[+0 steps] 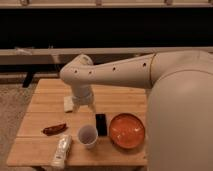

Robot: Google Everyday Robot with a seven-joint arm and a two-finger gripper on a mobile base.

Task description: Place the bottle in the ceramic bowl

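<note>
The bottle, slim and whitish with a pale label, lies on its side near the front left edge of the wooden table. The ceramic bowl, orange-red and shallow, sits at the front right and holds nothing. My gripper hangs from the big white arm over the middle back of the table, well behind the bottle and to the left of the bowl.
A white cup stands between bottle and bowl. A flat black rectangular thing lies just left of the bowl. A dark red-brown sausage-shaped thing lies behind the bottle. A small white thing sits beside the gripper.
</note>
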